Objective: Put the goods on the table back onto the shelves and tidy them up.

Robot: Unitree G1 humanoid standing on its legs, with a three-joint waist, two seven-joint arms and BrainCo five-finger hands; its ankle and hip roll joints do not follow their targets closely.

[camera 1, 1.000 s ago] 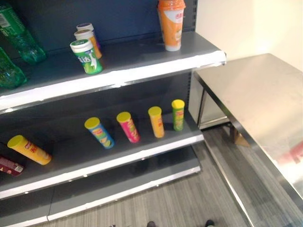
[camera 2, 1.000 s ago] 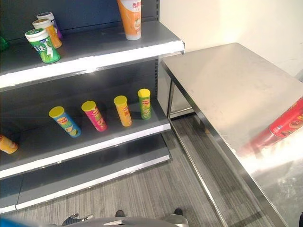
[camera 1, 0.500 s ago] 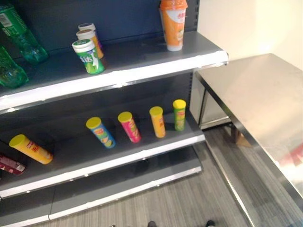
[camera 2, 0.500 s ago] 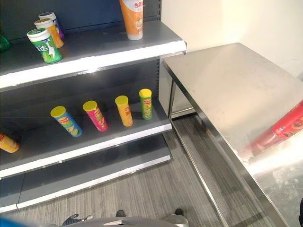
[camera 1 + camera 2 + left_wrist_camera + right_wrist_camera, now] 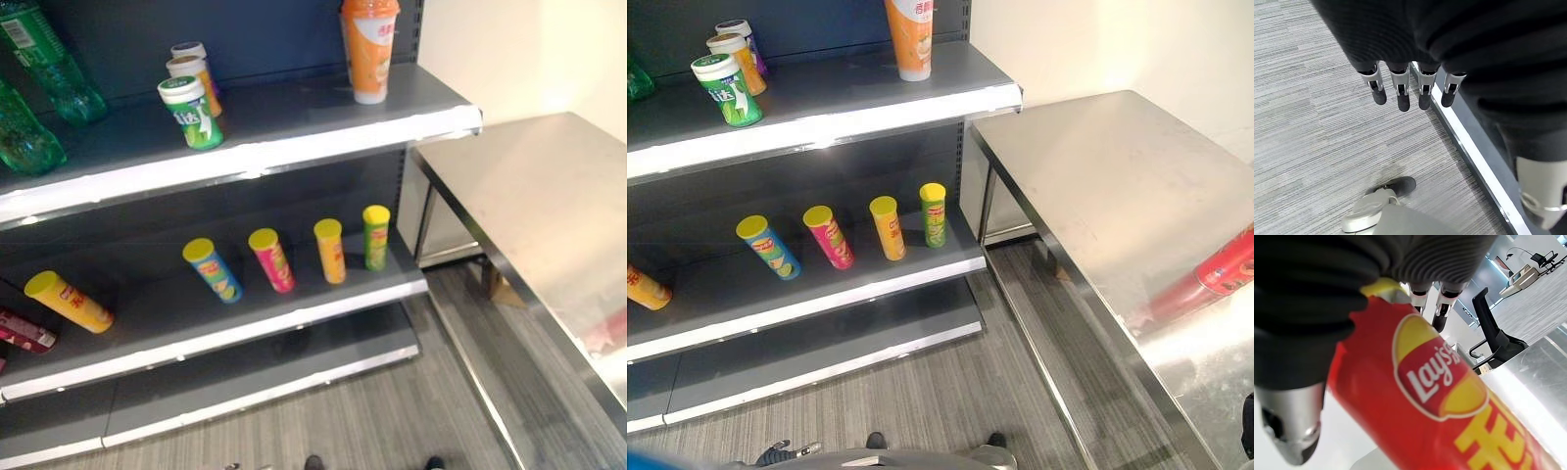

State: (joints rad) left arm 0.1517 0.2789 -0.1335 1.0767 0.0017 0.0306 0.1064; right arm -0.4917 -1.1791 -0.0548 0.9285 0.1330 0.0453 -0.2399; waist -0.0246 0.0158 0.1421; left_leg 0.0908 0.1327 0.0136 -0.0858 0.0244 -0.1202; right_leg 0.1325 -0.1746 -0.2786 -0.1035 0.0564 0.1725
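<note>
The red can (image 5: 1440, 416) stands on the worktop, the right hand (image 5: 1298, 396) open round it. It is smooth and round with a yellow lid, so it might slip, or bump 1 of the cans (image 5: 269, 259) on the shelf (image 5: 245, 323). The left hand (image 5: 1400, 93) hangs open above the floor.

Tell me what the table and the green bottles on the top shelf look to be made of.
Table: brushed stainless steel by its look, silver with soft blurred reflections and a bright rim. Green bottles: probably clear tinted plastic, since the shelf shows through them and their walls are ribbed.
</note>
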